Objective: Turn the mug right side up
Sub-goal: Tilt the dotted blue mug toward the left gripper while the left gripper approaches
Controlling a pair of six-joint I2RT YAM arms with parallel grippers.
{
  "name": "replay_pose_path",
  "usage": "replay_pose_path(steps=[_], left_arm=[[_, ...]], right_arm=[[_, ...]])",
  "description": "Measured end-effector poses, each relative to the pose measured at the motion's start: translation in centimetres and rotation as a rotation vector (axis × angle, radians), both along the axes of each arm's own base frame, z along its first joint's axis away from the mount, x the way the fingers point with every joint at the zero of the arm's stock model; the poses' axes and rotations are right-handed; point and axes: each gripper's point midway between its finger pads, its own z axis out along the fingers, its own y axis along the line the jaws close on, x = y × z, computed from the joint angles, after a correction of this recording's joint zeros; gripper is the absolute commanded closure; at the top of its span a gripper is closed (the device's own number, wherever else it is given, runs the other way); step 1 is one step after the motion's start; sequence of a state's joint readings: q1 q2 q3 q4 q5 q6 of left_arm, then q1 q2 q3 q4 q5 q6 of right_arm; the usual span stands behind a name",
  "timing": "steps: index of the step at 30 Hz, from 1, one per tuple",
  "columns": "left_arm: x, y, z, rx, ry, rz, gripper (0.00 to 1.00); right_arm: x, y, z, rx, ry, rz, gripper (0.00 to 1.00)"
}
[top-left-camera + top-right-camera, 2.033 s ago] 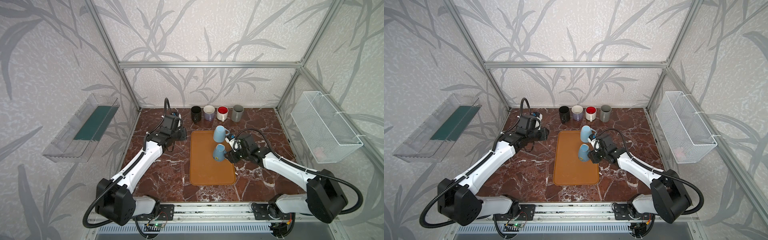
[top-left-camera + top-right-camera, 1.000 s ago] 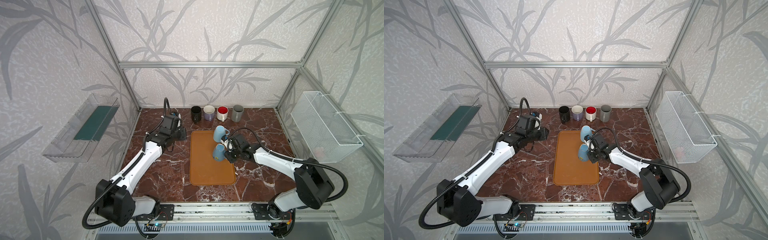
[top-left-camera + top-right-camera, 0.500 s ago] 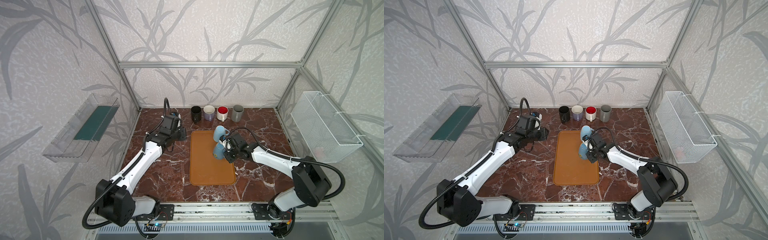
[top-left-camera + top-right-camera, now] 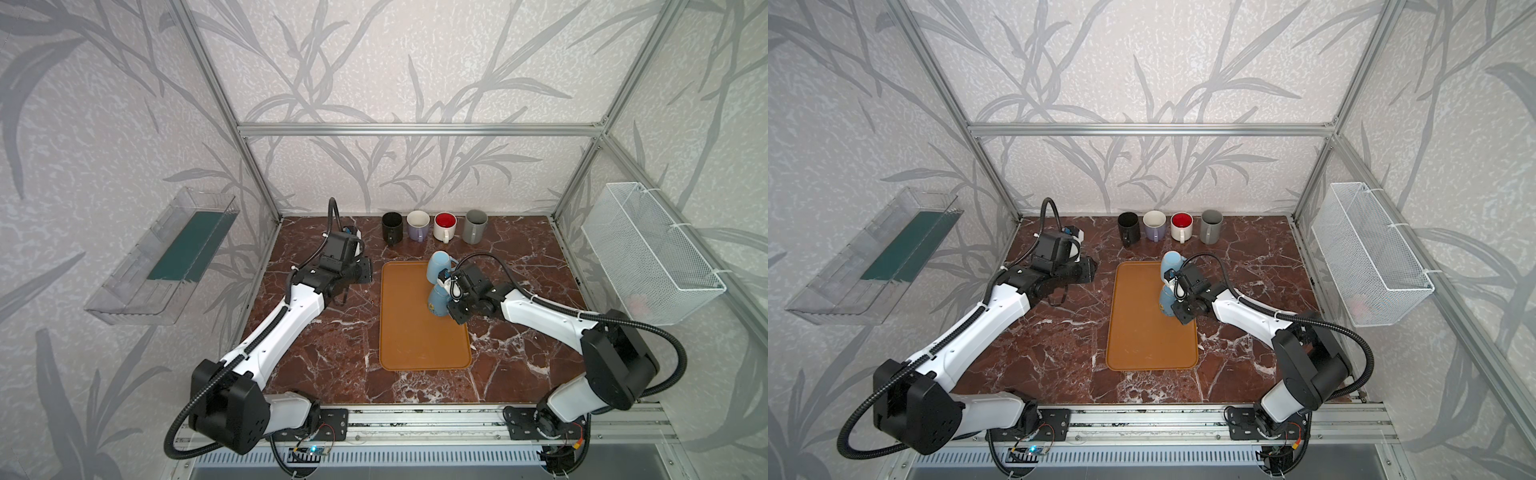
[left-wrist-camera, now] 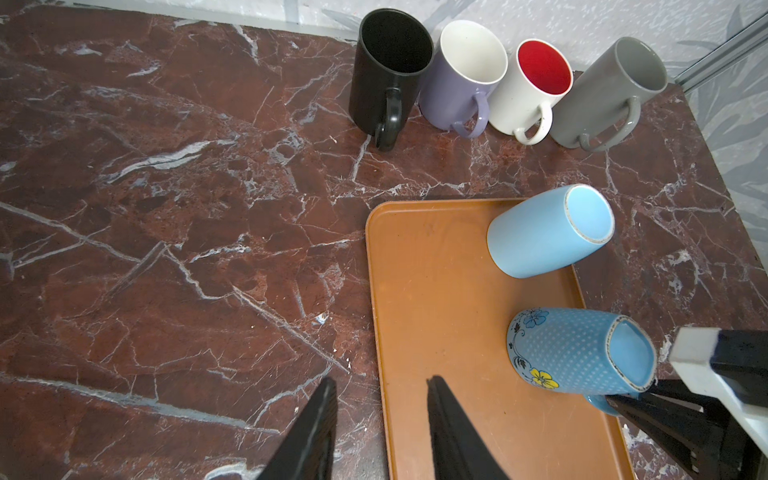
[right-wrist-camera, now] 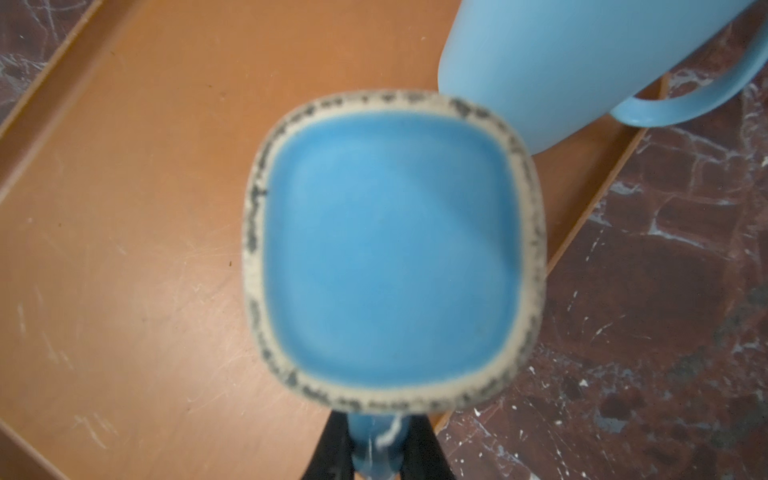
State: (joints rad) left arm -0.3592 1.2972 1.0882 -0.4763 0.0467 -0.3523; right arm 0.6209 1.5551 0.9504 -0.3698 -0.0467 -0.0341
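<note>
The mug (image 4: 436,300) (image 4: 1167,299) is blue with white dots and flowers. It stands upside down on the orange tray (image 4: 415,345), its squarish base (image 6: 386,249) facing up. My right gripper (image 6: 376,419) (image 4: 449,300) is shut on the mug's handle (image 6: 376,451) from the tray's right side. In the left wrist view, the mug (image 5: 577,351) shows with the right fingers (image 5: 665,419) at its handle. My left gripper (image 5: 380,380) (image 4: 365,274) hangs open and empty over the tray's back-left edge.
A plain light-blue mug (image 4: 439,266) (image 5: 548,230) stands upside down just behind the held one, nearly touching it. Several upright mugs line the back wall: black (image 4: 392,226), lilac (image 4: 417,225), white with red inside (image 4: 444,226), grey (image 4: 475,225).
My right gripper has slid in towards the dotted mug and its jaws have closed on the handle. The mug stays where it was. The left arm has not moved.
</note>
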Motion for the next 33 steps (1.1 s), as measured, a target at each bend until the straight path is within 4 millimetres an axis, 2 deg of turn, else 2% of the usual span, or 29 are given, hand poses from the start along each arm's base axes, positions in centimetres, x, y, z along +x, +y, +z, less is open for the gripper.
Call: replay_pose_path(steps=[7,14,18,25,33], left_arm=[[-1.2,0.1,-1.1,-0.014,0.022,-0.001,0.61],[-2.5,0.0,-2.1,-0.056,0.04,-0.009,0.61],[-3.1,-0.2,-2.0,-0.084,0.034,-0.011,0.61],[-4.0,-1.5,-1.8,-0.174,0.02,-0.042,0.6],[-5.1,-3.2,-3.3,-0.289,0.046,-0.081,0.59]], right_arm=[[-0.4,1.1,0.4,0.091,0.048,-0.007,0.97],[-0.2,2.7,1.7,0.293,0.098,-0.041,1.0],[0.1,3.3,1.9,0.409,0.128,-0.074,1.0],[0.5,4.6,2.9,0.586,0.153,-0.104,1.0],[1.5,6.6,4.6,0.757,0.161,-0.097,1.0]])
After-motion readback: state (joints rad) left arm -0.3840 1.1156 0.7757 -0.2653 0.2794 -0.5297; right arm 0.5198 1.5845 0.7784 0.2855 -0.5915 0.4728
